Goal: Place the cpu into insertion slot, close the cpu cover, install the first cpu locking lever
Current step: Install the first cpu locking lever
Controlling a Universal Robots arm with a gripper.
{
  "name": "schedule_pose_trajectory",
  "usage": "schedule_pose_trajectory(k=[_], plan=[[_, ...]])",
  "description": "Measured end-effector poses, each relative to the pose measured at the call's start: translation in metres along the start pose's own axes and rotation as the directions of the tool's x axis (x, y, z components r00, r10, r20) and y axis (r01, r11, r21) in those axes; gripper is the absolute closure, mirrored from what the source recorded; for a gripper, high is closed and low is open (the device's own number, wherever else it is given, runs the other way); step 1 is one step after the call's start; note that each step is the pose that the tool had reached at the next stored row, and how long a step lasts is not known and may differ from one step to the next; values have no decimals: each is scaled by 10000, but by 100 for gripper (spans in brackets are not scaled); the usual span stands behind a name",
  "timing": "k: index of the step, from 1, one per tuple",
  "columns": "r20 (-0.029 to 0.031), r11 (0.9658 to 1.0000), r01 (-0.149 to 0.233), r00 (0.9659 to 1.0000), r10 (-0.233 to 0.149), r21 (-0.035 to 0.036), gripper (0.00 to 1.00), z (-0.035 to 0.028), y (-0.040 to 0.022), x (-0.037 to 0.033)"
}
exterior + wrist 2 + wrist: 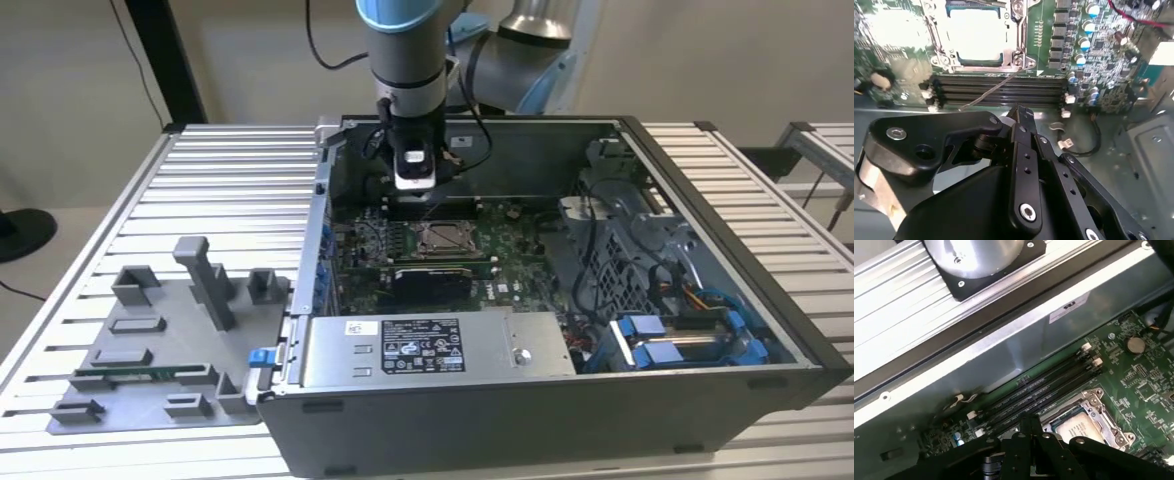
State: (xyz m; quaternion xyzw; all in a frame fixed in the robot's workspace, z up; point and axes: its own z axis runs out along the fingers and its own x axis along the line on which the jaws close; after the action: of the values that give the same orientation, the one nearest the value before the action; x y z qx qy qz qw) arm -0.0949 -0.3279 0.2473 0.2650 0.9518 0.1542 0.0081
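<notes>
The insertion slot (439, 238) sits mid-motherboard inside the open computer case. In both wrist views the silvery cpu (976, 32) (1074, 429) lies flat in it. The cpu cover (981, 66) (1102, 412) is down, framing the chip. A thin grey locking lever (991, 90) sticks out sideways from the socket corner across the memory slots, unlatched. My gripper (414, 200) (1019, 111) (1030, 421) hangs shut and empty just behind the socket, above the memory slots, a little off the board and touching nothing.
Black memory slots (999, 87) run beside the socket. The case's rear wall (1004, 340) is close behind the gripper. A power supply (427, 345) lies in front, and blue drive brackets (681, 340) and cables (627, 260) at the exterior view's right. A grey fixture tray (160, 340) lies outside the case.
</notes>
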Motion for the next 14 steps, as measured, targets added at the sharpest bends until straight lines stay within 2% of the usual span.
schedule_pose_trajectory(k=[2,4,7,9,11,14], plan=[[-80,9995,317,9995,-317,50,100,4,-1,0],[-186,9978,666,9976,-664,72,100,12,-4,-1],[-316,9928,1196,9924,-1193,75,100,23,-7,-2],[-393,9879,1551,9872,-1547,69,100,31,-10,-2],[-437,9816,1911,9807,-1908,48,100,36,-12,-2],[-404,9698,2440,9690,-2439,-17,100,43,-13,-3]])
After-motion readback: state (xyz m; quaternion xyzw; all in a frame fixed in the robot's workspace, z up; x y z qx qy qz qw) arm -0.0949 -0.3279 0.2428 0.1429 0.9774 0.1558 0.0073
